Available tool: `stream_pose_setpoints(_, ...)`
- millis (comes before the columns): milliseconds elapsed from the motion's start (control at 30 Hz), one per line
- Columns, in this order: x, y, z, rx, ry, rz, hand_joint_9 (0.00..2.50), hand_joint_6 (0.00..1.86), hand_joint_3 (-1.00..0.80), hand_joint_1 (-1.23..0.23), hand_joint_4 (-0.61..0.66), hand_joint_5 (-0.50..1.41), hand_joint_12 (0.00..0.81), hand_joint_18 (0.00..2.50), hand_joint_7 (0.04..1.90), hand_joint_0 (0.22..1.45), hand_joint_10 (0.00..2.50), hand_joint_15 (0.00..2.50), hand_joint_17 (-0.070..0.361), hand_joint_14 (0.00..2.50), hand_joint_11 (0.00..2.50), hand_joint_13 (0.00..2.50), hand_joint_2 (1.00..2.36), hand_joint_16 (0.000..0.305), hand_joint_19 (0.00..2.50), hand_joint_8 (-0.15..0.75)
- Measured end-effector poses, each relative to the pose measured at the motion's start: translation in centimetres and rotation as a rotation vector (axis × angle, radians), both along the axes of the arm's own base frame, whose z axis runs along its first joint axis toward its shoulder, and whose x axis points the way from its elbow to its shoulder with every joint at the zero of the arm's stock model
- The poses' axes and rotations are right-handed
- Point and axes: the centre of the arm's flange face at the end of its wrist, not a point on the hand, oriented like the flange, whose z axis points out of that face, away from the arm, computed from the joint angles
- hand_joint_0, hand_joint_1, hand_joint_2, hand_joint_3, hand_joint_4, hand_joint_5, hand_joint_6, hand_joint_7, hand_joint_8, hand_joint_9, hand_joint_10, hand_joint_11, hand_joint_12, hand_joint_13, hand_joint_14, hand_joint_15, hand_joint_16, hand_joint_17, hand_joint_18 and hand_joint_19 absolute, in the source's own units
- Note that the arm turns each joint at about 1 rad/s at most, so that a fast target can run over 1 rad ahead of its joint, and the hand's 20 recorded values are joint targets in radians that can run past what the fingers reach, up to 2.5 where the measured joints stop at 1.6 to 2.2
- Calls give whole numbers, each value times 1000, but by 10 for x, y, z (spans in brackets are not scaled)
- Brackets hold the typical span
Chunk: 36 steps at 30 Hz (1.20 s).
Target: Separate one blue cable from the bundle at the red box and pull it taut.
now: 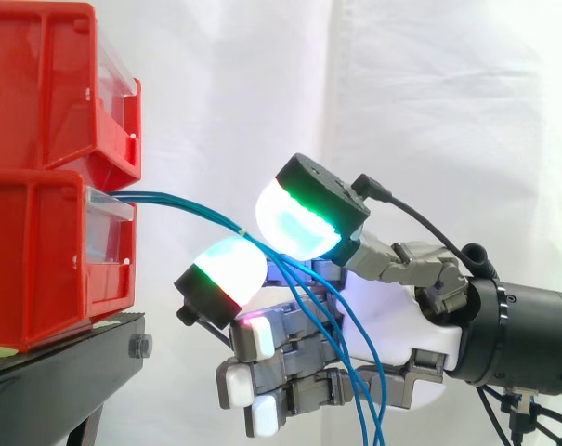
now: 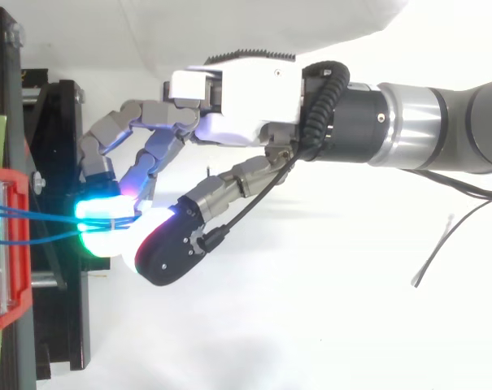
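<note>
From the side, we see the hand (image 1: pixel 401 316) pinching the blue cables (image 1: pixel 195 205) between two glowing pads (image 1: pixel 299 218), just right of the lower red bin (image 1: pixel 39 260) — slack loops hang down past the palm. From above, the cables (image 2: pixel 34 213) run from the bin (image 2: pixel 2 268) to the curled fingertips (image 2: pixel 99 213) — we cannot tell how many strands are held.

White-shelled hand (image 2: pixel 237 97); grey fingers (image 2: pixel 107 134), green-white glowing pads (image 1: pixel 294 223); silver-grey arm (image 2: pixel 441 126).
</note>
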Motion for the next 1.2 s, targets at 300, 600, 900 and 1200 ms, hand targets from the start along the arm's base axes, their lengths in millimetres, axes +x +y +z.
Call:
stream_pose_setpoints(300,0,0,0,0,0,0,1037,890,-320,-670,84,-137,388,786,1161,619,23,680,109,24,884,935,1014,49,783,318)
stream_pose_setpoints(600,0,0,0,0,1,0,1065,904,-181,-751,67,-122,391,799,1207,606,23,696,110,27,924,941,1020,49,789,318)
stream_pose_setpoints(900,0,0,0,1,2,0,1127,905,-190,-741,63,-121,398,812,1198,608,24,737,107,27,1110,984,1018,48,749,327)
stream_pose_setpoints(1200,-1,-1,4,21,31,15,1104,905,-217,-723,63,-126,376,803,1196,614,25,1056,101,31,1135,1097,1018,45,740,319)
